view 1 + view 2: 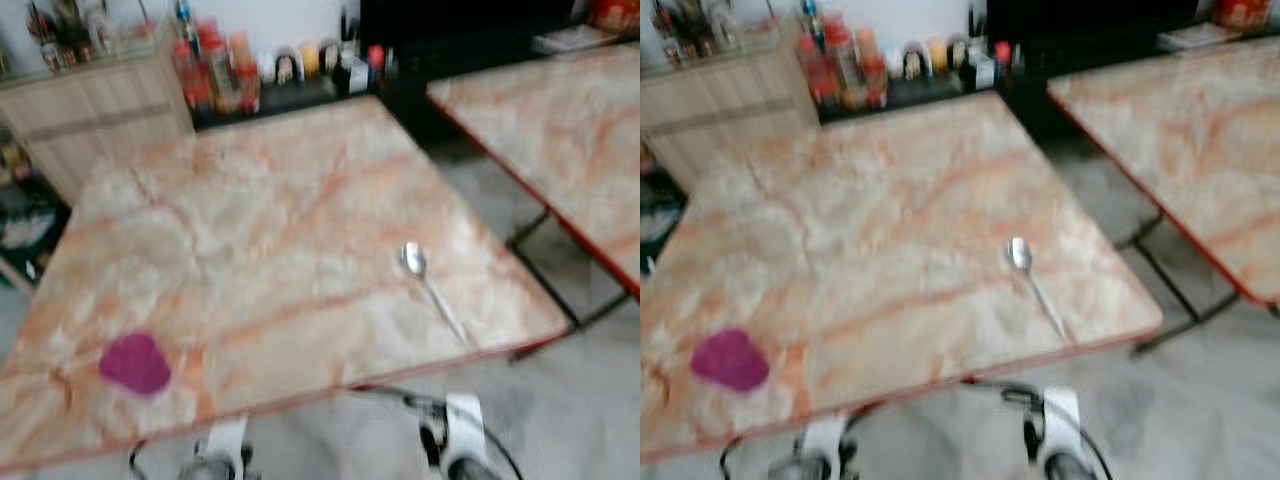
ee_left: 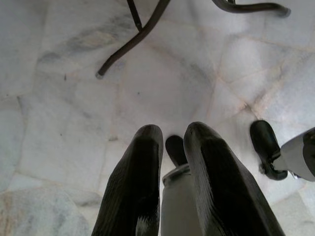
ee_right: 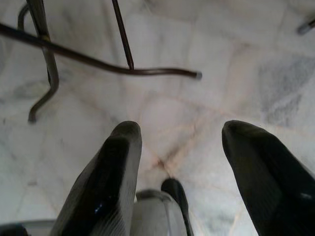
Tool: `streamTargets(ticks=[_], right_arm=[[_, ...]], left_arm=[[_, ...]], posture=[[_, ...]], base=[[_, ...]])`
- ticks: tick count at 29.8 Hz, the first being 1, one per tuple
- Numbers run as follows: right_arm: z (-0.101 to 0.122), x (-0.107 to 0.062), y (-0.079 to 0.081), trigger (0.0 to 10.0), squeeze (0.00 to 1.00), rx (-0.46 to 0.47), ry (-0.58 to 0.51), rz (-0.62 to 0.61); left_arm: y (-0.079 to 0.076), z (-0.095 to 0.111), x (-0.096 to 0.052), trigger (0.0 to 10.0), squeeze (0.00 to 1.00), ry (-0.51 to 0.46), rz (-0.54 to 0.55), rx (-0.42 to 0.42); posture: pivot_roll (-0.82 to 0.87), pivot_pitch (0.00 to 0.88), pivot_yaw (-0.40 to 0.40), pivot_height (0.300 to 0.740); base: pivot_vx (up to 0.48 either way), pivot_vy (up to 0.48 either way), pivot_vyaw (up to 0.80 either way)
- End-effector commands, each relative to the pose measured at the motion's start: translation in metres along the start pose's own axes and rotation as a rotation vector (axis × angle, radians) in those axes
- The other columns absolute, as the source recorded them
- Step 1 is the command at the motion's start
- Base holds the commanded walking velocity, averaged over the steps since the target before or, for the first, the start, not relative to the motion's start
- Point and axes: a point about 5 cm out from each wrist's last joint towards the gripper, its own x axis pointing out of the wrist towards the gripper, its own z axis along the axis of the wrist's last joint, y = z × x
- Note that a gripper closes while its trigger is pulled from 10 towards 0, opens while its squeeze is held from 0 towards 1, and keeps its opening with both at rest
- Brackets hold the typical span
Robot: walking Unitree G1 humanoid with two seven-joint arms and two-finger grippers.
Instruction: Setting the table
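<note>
We look down on a marbled tabletop [image 1: 280,230] with a red edge, the head views blurred. A metal spoon [image 1: 430,285] lies on it near the corner on our right, bowl away from us and handle toward the near edge. A magenta object [image 1: 135,363], too blurred to identify, sits on the tabletop toward the near edge on our left. Both arms hang below the tabletop edge, over the pale marble floor [image 2: 59,98]. The left pincer [image 2: 172,142] points down at the floor with its two black fingers [image 2: 142,177] close together, only a narrow gap between them, holding nothing. The right pincer [image 3: 179,142] also points at the floor, its fingers [image 3: 113,167] spread wide apart and empty; dark metal table legs [image 3: 98,61] run across the floor beyond it. The spoon is above and ahead of the right pincer, well apart from it. A second tabletop [image 1: 570,120] stands to our right, and beyond are a wooden cabinet [image 1: 100,110] and a row of bottles [image 1: 220,70]
</note>
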Motion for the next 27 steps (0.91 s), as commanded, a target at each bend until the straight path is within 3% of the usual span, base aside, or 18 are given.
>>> streamTargets(ticks=[1,7,11,15,24,26,27], right_arm=[[-0.002,0.0,0.002,10.0,0.0,0.001,0.006,0.005],[-0.01,-0.003,0.002,10.0,0.0,0.01,0.029,-0.001],[-0.011,-0.003,0.003,10.0,0.0,0.018,0.031,-0.002],[-0.01,-0.002,0.004,10.0,0.0,0.024,0.027,-0.003],[-0.007,-0.001,0.005,10.0,0.0,0.032,0.016,-0.004],[-0.007,-0.001,0.004,10.0,0.0,0.033,0.016,-0.006],[-0.007,-0.002,0.004,10.0,0.0,0.034,0.016,-0.008]], left_arm=[[0.003,-0.007,-0.001,10.0,0.0,0.026,0.01,-0.006],[0.011,-0.021,-0.005,10.0,0.0,0.061,0.042,-0.034],[0.015,-0.028,-0.007,10.0,0.0,0.073,0.056,-0.052],[0.016,-0.028,-0.007,10.0,0.0,0.073,0.055,-0.051],[0.017,-0.024,-0.006,10.0,0.0,0.064,0.056,-0.052],[0.017,-0.023,-0.006,10.0,0.0,0.062,0.057,-0.061],[0.017,-0.022,-0.006,10.0,0.0,0.058,0.063,-0.108]], posture=[[-0.31,0.0,0.119,0.74],[-0.28,0.0,0.116,0.74],[-0.28,0.0,0.118,0.74],[-0.28,0.0,0.121,0.74],[-0.29,0.0,0.124,0.74],[-0.29,0.0,0.125,0.74],[-0.29,0.0,0.127,0.74]], base=[[0.0,0.0,0.0],[0.0,0.0,0.0],[-0.352,0.0,0.0],[-0.395,0.0,0.0],[0.0,0.0,0.0],[0.0,0.0,0.0],[0.0,0.0,0.0]])
